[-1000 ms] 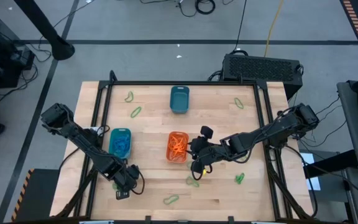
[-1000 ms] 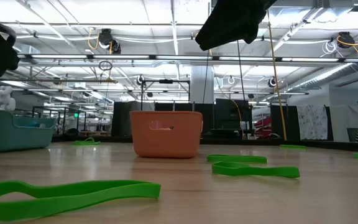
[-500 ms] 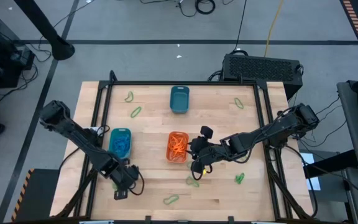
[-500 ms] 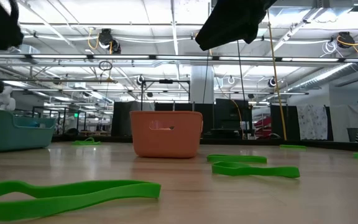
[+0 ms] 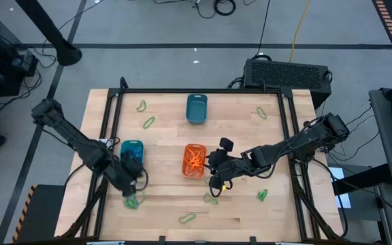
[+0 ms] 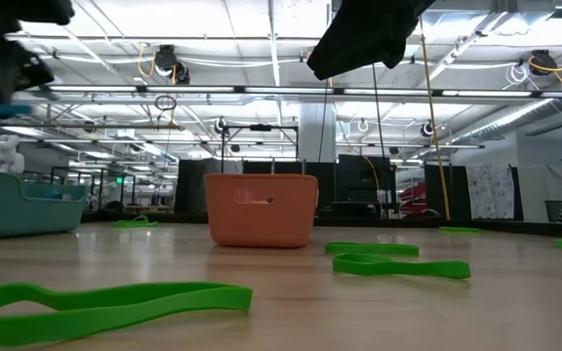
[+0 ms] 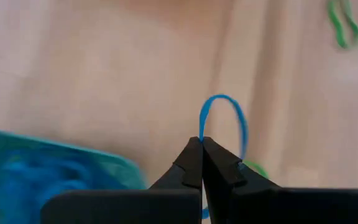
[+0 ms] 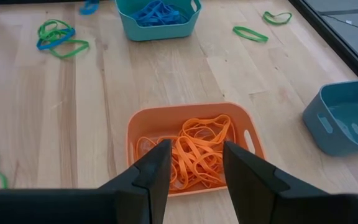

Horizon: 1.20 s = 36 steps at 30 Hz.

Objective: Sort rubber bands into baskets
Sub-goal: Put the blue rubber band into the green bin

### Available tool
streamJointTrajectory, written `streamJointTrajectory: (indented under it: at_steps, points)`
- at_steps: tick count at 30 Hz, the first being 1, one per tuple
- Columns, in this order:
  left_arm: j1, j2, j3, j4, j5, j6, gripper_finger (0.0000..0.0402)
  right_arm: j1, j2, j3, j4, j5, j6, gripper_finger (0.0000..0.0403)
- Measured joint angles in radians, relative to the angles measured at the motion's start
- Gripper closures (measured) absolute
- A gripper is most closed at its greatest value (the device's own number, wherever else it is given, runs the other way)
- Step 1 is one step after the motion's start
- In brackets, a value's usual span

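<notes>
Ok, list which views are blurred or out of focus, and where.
Left wrist view: the turquoise basket and table are smeared, while the shut left pincer and its blue rubber band stay sharper. Low view: the nearest green rubber band is soft. Right wrist view: crisp.

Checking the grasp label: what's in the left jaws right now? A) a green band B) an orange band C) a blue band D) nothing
C: in the left wrist view the left gripper has its jaws shut on a blue band, its loop sticking out past the tips above the table.
</notes>
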Motion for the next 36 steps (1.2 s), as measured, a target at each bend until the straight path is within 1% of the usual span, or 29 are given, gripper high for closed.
streamJointTrajectory:
  at_steps: [4, 7, 11, 14, 21, 30, 36]
  points:
    - [0.056, -0.097, 0.0, -0.083, -0.063, 0.0, 0.04, 0.0, 0.0, 0.0, -0.001, 0.001, 0.0, 0.0266]
    - [0.096, -0.138, 0.0, -0.16, -0.085, -0.003, 0.04, 0.0, 0.0, 0.0, -0.001, 0.001, 0.0, 0.0266]
    - [0.148, -0.142, -0.002, -0.333, -0.149, -0.096, 0.04, 0.0, 0.0, 0.0, -0.002, 0.0, 0.0, 0.0266]
    - [0.177, -0.134, -0.021, -0.399, -0.155, -0.159, 0.04, 0.0, 0.0, 0.0, -0.002, 0.0, 0.0, 0.0266]
    - [0.207, -0.133, -0.07, -0.389, -0.101, -0.185, 0.0394, 0.0, 0.0, 0.0, -0.002, 0.0, 0.0, 0.0266]
    - [0.206, -0.133, -0.101, -0.355, -0.054, -0.185, 0.0333, 0.0, 0.0, 0.0, -0.002, 0.0, 0.0, 0.0266]
    - [0.206, -0.133, -0.101, -0.361, -0.051, -0.184, 0.0302, 0.0, 0.0, 0.0, -0.002, 0.0, -0.008, 0.0266]
